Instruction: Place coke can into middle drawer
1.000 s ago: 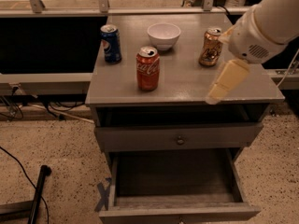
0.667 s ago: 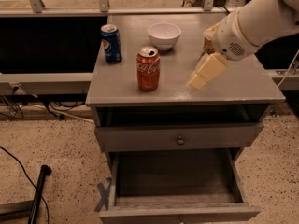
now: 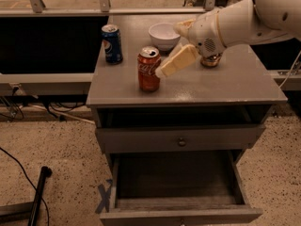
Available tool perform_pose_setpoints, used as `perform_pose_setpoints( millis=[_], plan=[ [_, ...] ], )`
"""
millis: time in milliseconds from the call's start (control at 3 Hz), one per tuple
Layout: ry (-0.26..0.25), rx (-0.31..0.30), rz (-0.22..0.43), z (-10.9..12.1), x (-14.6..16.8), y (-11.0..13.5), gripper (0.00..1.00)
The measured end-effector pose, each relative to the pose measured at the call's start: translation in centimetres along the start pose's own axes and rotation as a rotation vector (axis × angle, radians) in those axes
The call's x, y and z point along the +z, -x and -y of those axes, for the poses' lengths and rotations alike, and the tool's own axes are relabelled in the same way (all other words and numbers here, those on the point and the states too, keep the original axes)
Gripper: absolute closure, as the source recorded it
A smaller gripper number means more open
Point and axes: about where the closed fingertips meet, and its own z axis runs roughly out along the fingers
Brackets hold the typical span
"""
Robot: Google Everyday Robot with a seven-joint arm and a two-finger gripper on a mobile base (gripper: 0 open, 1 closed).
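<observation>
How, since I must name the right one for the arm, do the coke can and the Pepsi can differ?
The coke can is red, the Pepsi can blue. The coke can stands nearer the camera, the Pepsi can further back. The pincer is close beside the coke can, away from the Pepsi can. Both stand upright.

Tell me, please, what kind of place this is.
Probably a robot test area in an office or lab: a speckled floor with loose cables, a lone grey cabinet, and the gripper beside the coke can.
</observation>
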Motion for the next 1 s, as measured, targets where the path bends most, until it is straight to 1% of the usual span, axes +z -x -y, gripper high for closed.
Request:
perform_pose_setpoints(
  millis=[333,667,1000],
  plan=[
    [0.050,0.023,0.010,-0.2,4.6,0.6,0.00],
    [0.028,0.083,-0.042,0.5,6.5,-0.6,0.00],
    [0.023,0.155,-0.022,1.0,7.7,-1.5,0.18]
  ],
)
